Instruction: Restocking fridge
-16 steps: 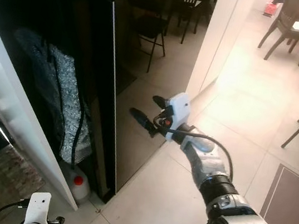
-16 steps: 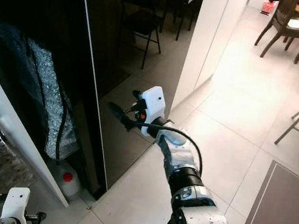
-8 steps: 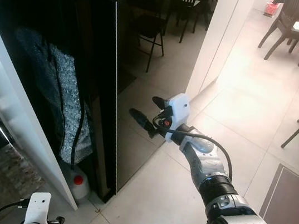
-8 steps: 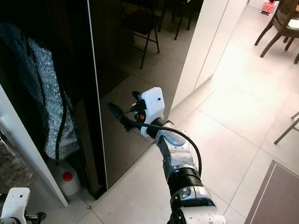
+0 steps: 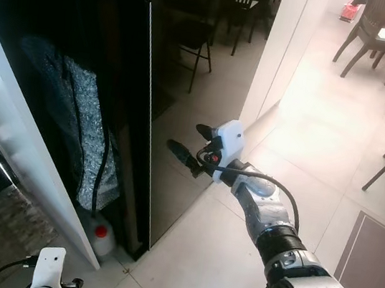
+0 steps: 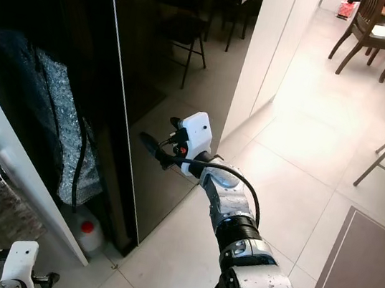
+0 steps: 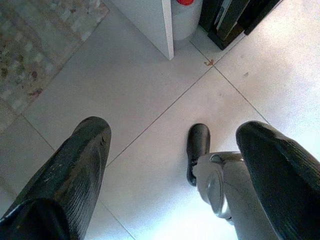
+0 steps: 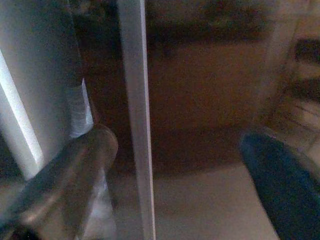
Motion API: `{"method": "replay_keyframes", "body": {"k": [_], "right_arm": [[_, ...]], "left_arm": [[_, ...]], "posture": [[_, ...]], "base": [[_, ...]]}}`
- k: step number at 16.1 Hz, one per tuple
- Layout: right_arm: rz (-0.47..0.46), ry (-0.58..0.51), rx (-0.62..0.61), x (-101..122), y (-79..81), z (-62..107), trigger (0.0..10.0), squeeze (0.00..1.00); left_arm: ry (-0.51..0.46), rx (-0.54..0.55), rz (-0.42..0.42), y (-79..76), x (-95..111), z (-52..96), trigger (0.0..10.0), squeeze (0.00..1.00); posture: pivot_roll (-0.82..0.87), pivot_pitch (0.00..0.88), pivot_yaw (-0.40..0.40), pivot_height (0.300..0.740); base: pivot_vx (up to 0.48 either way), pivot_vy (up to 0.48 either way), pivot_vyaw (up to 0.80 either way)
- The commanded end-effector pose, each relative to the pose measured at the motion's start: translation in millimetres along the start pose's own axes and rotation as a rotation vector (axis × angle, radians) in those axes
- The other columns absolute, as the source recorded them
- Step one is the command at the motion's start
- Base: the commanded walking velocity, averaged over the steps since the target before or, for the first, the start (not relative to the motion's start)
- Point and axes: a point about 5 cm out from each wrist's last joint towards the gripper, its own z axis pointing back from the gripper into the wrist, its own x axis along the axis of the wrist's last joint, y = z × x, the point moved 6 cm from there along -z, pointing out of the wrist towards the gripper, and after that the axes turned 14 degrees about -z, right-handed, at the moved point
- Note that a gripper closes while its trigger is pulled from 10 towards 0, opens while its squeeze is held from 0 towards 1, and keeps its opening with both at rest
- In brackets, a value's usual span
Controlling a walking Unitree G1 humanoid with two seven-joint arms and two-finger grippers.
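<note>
R gripper (image 5: 187,143) at fridge door (image 5: 192,100), fingers apart, nothing held.

Door is a tall glossy black panel at 11–12 o'clock from the gripper, its long edge (image 8: 135,125) lying between the two fingers in the R wrist view. Prob. heavy, stiff, slick glass face; flat front gives no grip, so take it by that edge and pull steadily. L gripper (image 7: 165,165) hangs idle over floor tiles (image 7: 125,90), fingers apart. Small red-capped jug (image 5: 100,237) stands by fridge base.

Over the last second we see almost no change. The glossy black fridge door (image 5: 184,99) shows a very slight shift in the frame, as do the chair reflections on it, which points to a small movement of the door itself. Our right end effector (image 5: 191,144) shows no displacement against that door.
</note>
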Motion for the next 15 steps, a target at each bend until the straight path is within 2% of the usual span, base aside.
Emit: {"method": "replay_keyframes", "body": {"k": [1, 2, 3, 4, 5, 6, 8, 9, 10, 11, 13, 15], "right_arm": [[-0.07, -0.046, -0.353, -1, -72.5, 40.7, 10.0, 0.0], [-0.099, -0.066, -0.597, -5, -116.8, 79.1, 10.0, 0.0], [-0.131, -0.091, -0.822, -7, -153.3, 122.5, 10.0, 0.0], [-0.153, -0.097, -0.925, -12, -170.0, 150.4, 10.0, 0.0], [-0.173, -0.104, -0.968, -15, -176.8, 164.1, 10.0, 0.0], [-0.205, -0.085, -1.052, -28, -188.2, 192.8, 10.0, 0.0], [-0.227, -0.029, -1.131, -49, -194.0, 219.6, 10.0, 0.0], [-0.287, 0.071, -1.213, -87, -190.8, 246.4, 10.0, 0.0], [-0.344, 0.206, -1.232, -130, -176.3, 262.5, 10.0, 0.0], [-0.364, 0.267, -1.224, -148, -167.6, 266.8, 10.0, 0.0], [-0.472, 0.515, -1.188, -229, -114.5, 290.7, 10.0, 0.0], [-0.523, 0.586, -1.167, -254, -91.4, 296.5, 10.0, 0.0]], "left_arm": [[0.011, 0.001, 0.019, 1.1, -6, 1.0, 10.0, 0.0], [0.01, 0.001, 0.023, 1.1, -6, 1.0, 10.0, 0.0], [0.01, 0.002, 0.025, 1.2, -6, 1.0, 10.0, 0.0], [0.011, 0.003, 0.025, 1.2, -6, 1.0, 10.0, 0.0], [0.012, 0.003, 0.025, 1.3, -6, 1.0, 10.0, 0.0], [0.014, 0.003, 0.023, 1.5, -7, 0.9, 10.0, 0.0], [0.015, 0.003, 0.022, 1.7, -7, 0.9, 10.0, 0.0], [0.015, 0.001, 0.02, 1.6, -7, 0.9, 10.0, 0.0], [0.017, 0.0, 0.019, 1.7, -7, 0.9, 10.0, 0.0], [0.018, 0.001, 0.019, 1.7, -7, 0.9, 10.0, 0.0], [0.021, 0.003, 0.027, 1.7, -7, 0.9, 10.0, 0.0], [0.026, 0.004, 0.023, 1.8, -8, 0.9, 10.0, 0.0]], "posture": [[-0.02, 0.0, -0.009, 0.74], [-0.02, 0.0, -0.01, 0.74], [-0.02, 0.0, -0.011, 0.74], [-0.02, 0.0, -0.009, 0.74], [-0.02, 0.0, -0.009, 0.74], [-0.03, 0.0, -0.008, 0.74], [-0.03, 0.0, -0.007, 0.74], [-0.03, 0.0, -0.007, 0.74], [-0.04, 0.0, -0.009, 0.74], [-0.04, 0.0, -0.009, 0.74], [-0.03, 0.0, -0.009, 0.74], [-0.03, 0.0, -0.007, 0.74]], "base": [[0.0, 0.0, 0.0], [0.0, 0.0, 0.0], [0.0, 0.0, 0.0], [0.0, 0.0, 0.0], [0.0, 0.0, 0.0], [0.0, 0.0, 0.0], [0.0, 0.0, 0.0], [0.0, 0.0, 0.0], [0.0, 0.0, 0.0], [0.0, 0.0, 0.0], [0.0, 0.0, 0.0], [0.0, 0.0, 0.0]]}}
